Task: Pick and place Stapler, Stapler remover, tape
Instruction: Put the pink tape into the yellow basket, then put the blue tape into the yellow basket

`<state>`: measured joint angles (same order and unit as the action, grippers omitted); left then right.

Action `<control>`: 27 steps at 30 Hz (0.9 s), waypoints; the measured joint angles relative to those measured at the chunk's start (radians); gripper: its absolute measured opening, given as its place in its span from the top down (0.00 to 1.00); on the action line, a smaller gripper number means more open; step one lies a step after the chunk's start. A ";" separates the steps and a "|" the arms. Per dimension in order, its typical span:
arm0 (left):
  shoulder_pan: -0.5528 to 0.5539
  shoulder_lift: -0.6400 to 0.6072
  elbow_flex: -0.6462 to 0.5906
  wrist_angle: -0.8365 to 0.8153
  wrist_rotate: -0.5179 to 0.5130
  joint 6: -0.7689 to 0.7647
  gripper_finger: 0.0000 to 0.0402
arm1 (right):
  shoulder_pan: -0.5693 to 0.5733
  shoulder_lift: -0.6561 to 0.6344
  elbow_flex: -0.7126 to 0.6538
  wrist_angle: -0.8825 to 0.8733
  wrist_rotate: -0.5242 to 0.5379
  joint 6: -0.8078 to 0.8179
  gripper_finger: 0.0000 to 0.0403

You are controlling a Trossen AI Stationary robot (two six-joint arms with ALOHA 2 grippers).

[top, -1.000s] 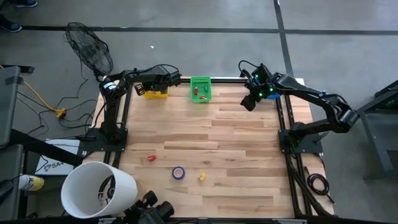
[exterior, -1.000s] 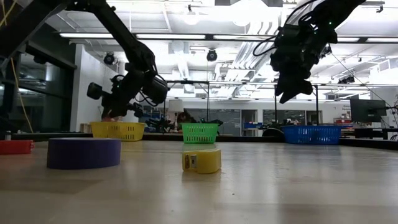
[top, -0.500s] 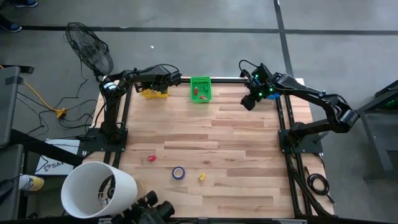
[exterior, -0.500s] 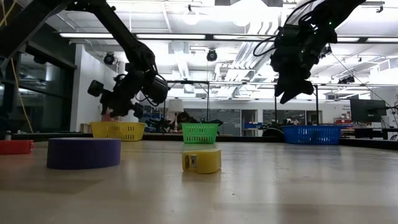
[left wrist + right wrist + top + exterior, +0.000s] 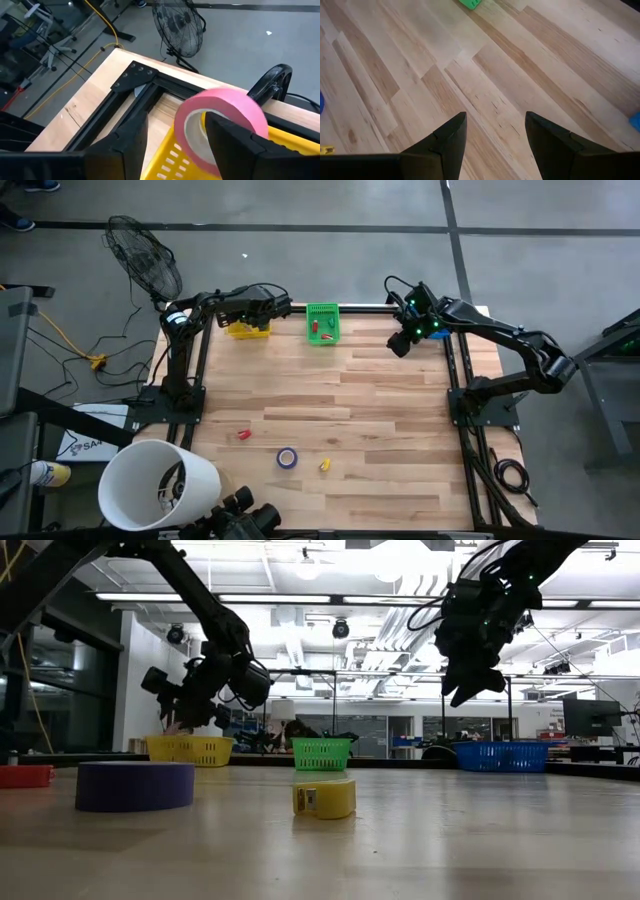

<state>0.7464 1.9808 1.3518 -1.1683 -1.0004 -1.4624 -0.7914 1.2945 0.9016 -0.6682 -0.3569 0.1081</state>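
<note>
My left gripper (image 5: pixel 237 322) hangs over the yellow basket (image 5: pixel 252 330) at the table's far left. In the left wrist view its fingers stand apart with a pink tape roll (image 5: pixel 225 102) between them, on edge above the basket's rim (image 5: pixel 167 155). A gap shows between one finger (image 5: pixel 125 145) and the roll. A purple tape roll (image 5: pixel 287 458) and a small yellow piece (image 5: pixel 325 465) lie flat near the table's front edge. My right gripper (image 5: pixel 398 345) is open above bare wood at the far right, holding nothing. My left gripper has one finger clear of the pink roll. The other finger (image 5: pixel 235 145) stands in front of the roll's open face (image 5: pixel 192 130) and hides that side. Whether it touches the roll, I cannot tell.
A green basket (image 5: pixel 322 323) with small red and green pieces stands at the far middle, and a blue basket (image 5: pixel 502 756) at the far right. A small red piece (image 5: pixel 242 435) lies at the near left. Bare wood spans the table's middle (image 5: pixel 340 395).
My left gripper has risen slightly above the yellow basket.
</note>
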 joint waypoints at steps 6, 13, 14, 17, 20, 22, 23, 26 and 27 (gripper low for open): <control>0.000 0.000 0.000 0.006 0.038 0.000 0.52 | 0.000 0.000 0.000 0.000 0.000 0.000 0.52; 0.000 0.000 0.001 0.008 0.133 0.000 0.52 | 0.000 0.000 0.000 0.000 0.000 0.000 0.52; 0.000 0.000 0.001 0.007 0.144 0.000 0.52 | 0.000 0.000 0.000 0.000 0.000 0.000 0.52; 0.000 0.000 0.001 0.007 0.159 0.000 0.52 | 0.000 0.000 0.000 0.000 0.000 0.000 0.52; 0.000 0.000 0.011 -0.008 0.182 0.000 0.52 | 0.000 0.000 0.000 -0.001 0.000 0.000 0.52; 0.000 0.000 0.025 -0.025 0.178 0.000 0.52 | 0.000 0.000 0.000 -0.001 0.000 0.000 0.52; 0.000 0.000 0.035 -0.037 0.173 0.000 0.52 | 0.000 0.000 0.000 0.000 0.000 0.000 0.52; 0.000 0.000 0.074 -0.079 0.152 0.000 0.52 | 0.000 0.000 0.000 0.000 0.000 -0.001 0.52; 0.000 0.000 0.087 -0.087 0.152 0.000 0.52 | 0.000 0.000 0.000 0.000 0.000 -0.002 0.52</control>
<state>0.7460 1.9804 1.4387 -1.2557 -0.8482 -1.4624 -0.7912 1.2945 0.9016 -0.6685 -0.3569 0.1062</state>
